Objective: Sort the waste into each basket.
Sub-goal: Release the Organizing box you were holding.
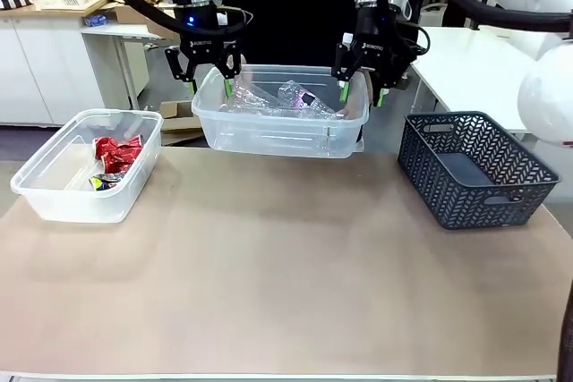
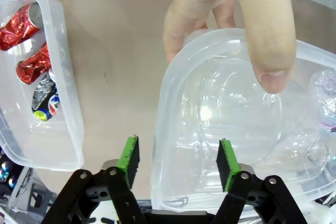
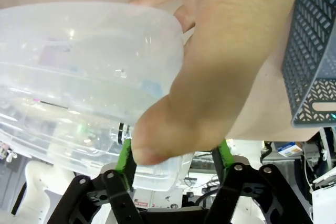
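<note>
At the far edge of the table, the left gripper (image 1: 211,79) and right gripper (image 1: 362,84) hang with fingers spread, straddling the ends of the clear plastic tub of bottles (image 1: 279,136), gripping nothing. A person's hands (image 2: 231,19) hold its rim. The clear tub of red cans (image 1: 54,185) sits left, the dark lattice basket (image 1: 474,172) right.

White cabinets (image 1: 45,69) stand at the back left, a white table (image 1: 474,64) at the right.
</note>
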